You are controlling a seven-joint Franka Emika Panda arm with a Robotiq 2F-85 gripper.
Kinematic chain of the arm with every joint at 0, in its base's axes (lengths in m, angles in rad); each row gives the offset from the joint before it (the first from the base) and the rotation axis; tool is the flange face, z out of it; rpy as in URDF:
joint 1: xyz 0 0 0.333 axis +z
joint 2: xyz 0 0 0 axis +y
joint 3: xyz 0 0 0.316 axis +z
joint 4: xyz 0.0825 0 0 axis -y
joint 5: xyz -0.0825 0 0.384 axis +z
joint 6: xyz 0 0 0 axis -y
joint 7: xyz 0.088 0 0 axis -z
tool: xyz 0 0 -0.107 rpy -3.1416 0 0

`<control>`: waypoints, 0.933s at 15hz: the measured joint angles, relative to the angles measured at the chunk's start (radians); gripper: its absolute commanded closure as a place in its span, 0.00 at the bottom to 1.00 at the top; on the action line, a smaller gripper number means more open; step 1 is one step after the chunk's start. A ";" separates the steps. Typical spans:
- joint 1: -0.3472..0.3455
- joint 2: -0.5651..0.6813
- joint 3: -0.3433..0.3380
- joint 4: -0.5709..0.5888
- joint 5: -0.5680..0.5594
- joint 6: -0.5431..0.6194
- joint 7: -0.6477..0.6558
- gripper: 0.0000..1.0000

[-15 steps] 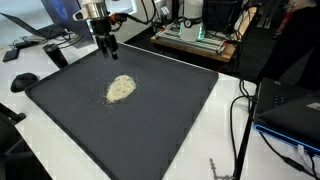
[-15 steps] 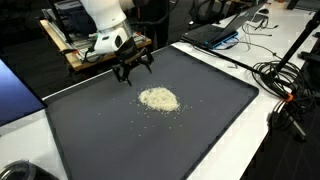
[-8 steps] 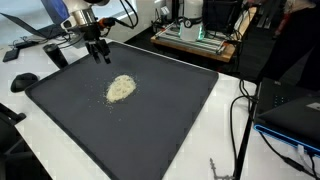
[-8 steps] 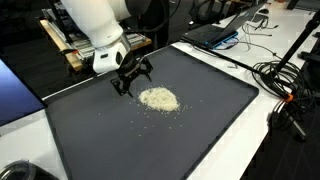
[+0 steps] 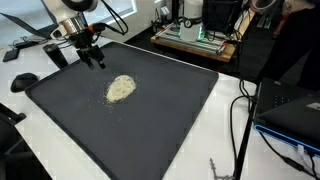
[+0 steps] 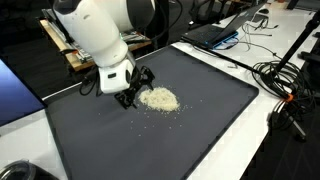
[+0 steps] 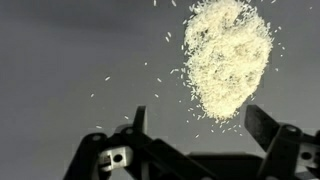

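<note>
One loose heap of rice grains [image 5: 121,88], pale against a dark mat [image 5: 170,120] spread over a white table [image 5: 228,140]. Lies toward the far half of the mat in an exterior view, with stray grains strewn around its edge. Shows in both exterior views as a low, rounded mound, well clear of every mat border.

Just beside it, the gripper [image 5: 97,62], low over the mat on the side of the heap nearer the mat's corner. Hangs with jaws spread wide apart and nothing between them. Stands close against the heap's rim in an exterior view [image 6: 133,97]; cannot tell whether the tips touch the outermost grains.

From the wrist view, two black fingers [image 7: 262,125] at the bottom of the frame, wide apart, with bare mat and a few lone grains between them. Heap ahead of them, filling the upper right, its lower end reaching down toward the gap, nearer the right-hand finger.

Off the mat: a black mouse [image 5: 24,81] on the table near one corner, a wooden board [image 5: 195,40] carrying electronics beyond the far edge, a laptop [image 6: 215,35] and a tangle of cables [image 6: 285,75] along another side.
</note>
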 measured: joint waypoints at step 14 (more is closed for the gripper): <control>0.087 0.130 0.041 0.264 -0.287 -0.087 -0.119 0.00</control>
